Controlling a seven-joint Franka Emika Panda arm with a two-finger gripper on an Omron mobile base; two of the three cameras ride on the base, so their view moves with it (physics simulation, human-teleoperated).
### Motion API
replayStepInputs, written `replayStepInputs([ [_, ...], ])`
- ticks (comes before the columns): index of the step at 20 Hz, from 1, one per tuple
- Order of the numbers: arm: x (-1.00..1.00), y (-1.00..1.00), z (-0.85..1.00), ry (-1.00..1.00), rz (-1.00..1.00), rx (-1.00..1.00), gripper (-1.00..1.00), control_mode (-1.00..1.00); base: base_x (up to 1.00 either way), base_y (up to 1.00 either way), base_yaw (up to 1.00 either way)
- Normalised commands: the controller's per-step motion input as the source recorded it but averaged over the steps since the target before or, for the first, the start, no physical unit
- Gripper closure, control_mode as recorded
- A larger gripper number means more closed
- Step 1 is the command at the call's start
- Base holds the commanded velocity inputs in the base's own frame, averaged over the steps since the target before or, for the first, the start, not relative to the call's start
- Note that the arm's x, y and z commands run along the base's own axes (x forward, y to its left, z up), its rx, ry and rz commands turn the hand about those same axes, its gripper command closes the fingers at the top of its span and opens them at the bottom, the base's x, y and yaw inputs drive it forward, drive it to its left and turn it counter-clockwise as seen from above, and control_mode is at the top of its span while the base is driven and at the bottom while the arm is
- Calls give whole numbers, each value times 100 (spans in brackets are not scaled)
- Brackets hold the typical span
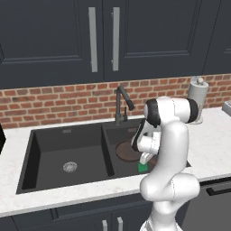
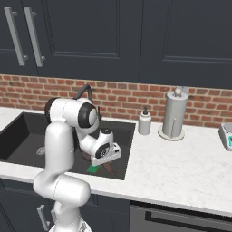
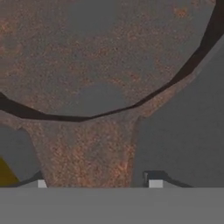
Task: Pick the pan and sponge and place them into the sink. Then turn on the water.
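Sink (image 1: 28, 158) right basin: pan (image 1: 124, 151) half behind arm | sponge (image 1: 142, 167) corner visible | tool (image 3: 96, 183) spread unclear

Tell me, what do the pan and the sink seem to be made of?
The pan: probably iron or steel, a mottled rusty-brown surface with a dark rim. The sink: matte black, no shine, maybe composite or coated metal; only the drain looks silvery.

Rusty pan (image 3: 100, 52) and handle close up, yellow sliver perhaps sponge (image 3: 6, 173).

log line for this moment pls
pan in sink's right basin | sponge beside it | gripper jaws straddling handle | faucet off
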Motion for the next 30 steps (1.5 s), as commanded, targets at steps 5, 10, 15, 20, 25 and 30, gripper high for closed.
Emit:
replayStepInputs([
  [5, -2, 0, 11, -8, 0, 1, -100, -100, 0, 0, 0],
  [10, -2, 0, 35, -10, 0, 3, -100, -100, 0, 0, 0],
  [15, -24, 0, 67, -11, 0, 7, -100, -100, 0, 0, 0],
  [20, -41, -1, 70, -12, 0, 7, -100, -100, 0, 0, 0],
  [25, -40, 0, 77, -4, 0, 4, -100, -100, 0, 0, 0],
  [30, -35, 0, 93, 0, 0, 1, -100, -100, 0, 0, 0],
])
